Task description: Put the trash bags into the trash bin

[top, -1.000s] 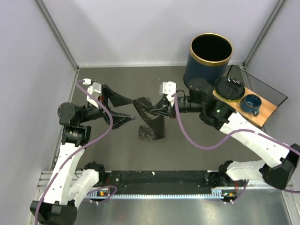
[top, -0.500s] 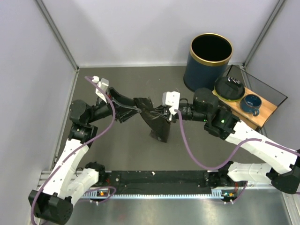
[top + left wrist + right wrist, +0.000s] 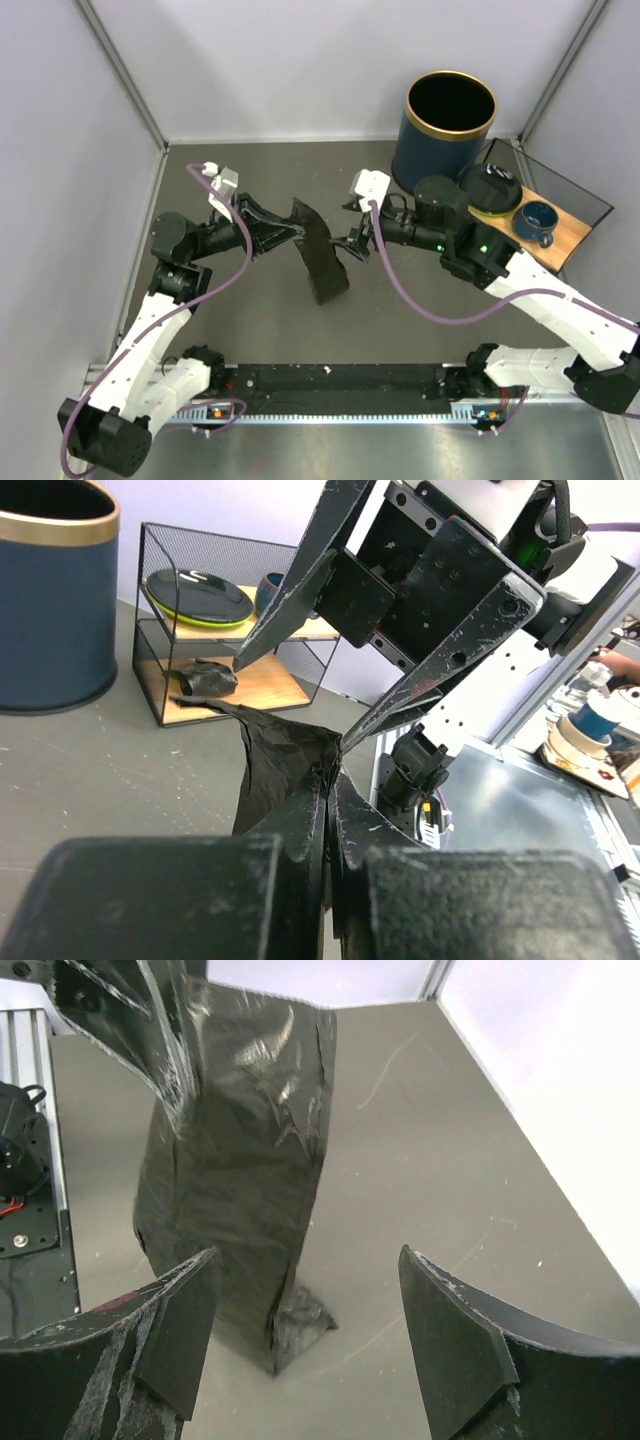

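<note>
Top external view shows the trash bags (image 3: 320, 262) as one long, folded strip of glossy, crinkled black film hanging mid-table, well apart from the trash bin (image 3: 447, 130) at the far right. The left gripper (image 3: 297, 229) pinches the upper corner, fingers closed tight on the film. The crumpled lower end appears to rest on the table (image 3: 240, 320). The right gripper (image 3: 348, 245) faces it, fingers spread wide and holding nothing. This looks like a handover or unfolding step. Next, the right fingers probably need to close on a free edge before any carry to the navy, gold-rimmed cylinder.
</note>
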`<state>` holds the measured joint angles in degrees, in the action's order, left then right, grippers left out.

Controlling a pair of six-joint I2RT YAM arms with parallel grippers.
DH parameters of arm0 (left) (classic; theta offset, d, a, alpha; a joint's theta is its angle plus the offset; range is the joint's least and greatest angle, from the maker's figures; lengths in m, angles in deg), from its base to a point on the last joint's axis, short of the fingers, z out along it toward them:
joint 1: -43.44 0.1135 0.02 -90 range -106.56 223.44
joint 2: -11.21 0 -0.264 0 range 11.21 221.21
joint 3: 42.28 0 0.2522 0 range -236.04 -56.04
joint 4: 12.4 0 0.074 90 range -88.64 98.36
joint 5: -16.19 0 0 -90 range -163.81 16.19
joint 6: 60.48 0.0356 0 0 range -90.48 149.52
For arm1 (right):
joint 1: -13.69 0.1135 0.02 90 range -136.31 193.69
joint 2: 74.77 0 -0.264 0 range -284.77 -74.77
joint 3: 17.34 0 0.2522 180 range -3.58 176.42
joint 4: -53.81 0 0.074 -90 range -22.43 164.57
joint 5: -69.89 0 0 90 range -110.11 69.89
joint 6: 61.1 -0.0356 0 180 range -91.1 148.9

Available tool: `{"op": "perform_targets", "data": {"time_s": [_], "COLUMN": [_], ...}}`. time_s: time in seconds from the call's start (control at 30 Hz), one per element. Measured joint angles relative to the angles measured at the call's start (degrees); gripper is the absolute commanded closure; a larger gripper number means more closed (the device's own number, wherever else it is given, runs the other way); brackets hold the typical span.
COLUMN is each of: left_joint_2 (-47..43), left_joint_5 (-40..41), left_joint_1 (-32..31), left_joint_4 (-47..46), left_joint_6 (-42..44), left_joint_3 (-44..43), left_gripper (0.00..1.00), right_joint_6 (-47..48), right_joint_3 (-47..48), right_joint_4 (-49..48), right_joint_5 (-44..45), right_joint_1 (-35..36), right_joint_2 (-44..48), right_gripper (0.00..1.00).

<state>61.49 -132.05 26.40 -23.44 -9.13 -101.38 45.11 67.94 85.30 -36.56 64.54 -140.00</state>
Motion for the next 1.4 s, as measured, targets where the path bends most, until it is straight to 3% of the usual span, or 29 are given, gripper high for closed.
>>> {"op": "perform_targets", "data": {"time_s": [0.33,0.57,0.6,0.73,0.77,0.83,0.97,1.07,1.2,1.4], "left_joint_2": [0.1,0.9,0.9,0.9,0.9,0.9,0.8,-0.5,-4.2,-6.2], "left_joint_5": [1.2,3.7,3.7,3.7,4.0,4.7,4.9,5.0,4.4,-0.5], "left_joint_1": [-1.2,-2.5,-2.6,-2.6,-2.6,-2.5,-2.5,-1.7,-0.4,-0.2], "left_joint_4": [0.9,1.9,1.8,1.4,1.3,0.8,1.6,5.6,8.1,3.8], "left_joint_6": [1.4,1.0,0.8,-0.7,-0.8,-1.4,-0.5,1.3,4.2,5.6], "left_joint_3": [0.0,-0.5,-0.5,-0.5,-0.5,-0.5,-0.6,-1.1,-1.1,-0.9], "left_gripper": [1.00,1.00,1.00,1.00,1.00,0.99,0.55,0.51,0.56,0.61], "right_joint_6": [-6.5,-8.8,-8.8,-8.2,-8.4,-8.2,-8.1,-9.0,-11.9,-16.0], "right_joint_3": [7.7,12.4,12.4,12.4,12.4,12.3,10.9,9.1,7.4,4.5], "right_joint_4": [6.4,5.7,5.8,5.9,5.9,5.9,5.2,4.9,3.5,-1.1], "right_joint_5": [-2.5,-6.1,-6.5,-7.0,-7.2,-7.3,-6.9,-8.5,-12.6,-21.3], "right_joint_1": [0.1,2.4,2.7,2.8,2.8,3.0,3.0,0.9,-3.9,-5.6], "right_joint_2": [-1.9,-9.7,-10.5,-12.3,-12.4,-12.3,-11.2,-9.9,-7.7,-4.3], "right_gripper": [0.26,0.34,0.37,0.92,1.00,1.00,1.00,1.00,1.00,1.00]}}
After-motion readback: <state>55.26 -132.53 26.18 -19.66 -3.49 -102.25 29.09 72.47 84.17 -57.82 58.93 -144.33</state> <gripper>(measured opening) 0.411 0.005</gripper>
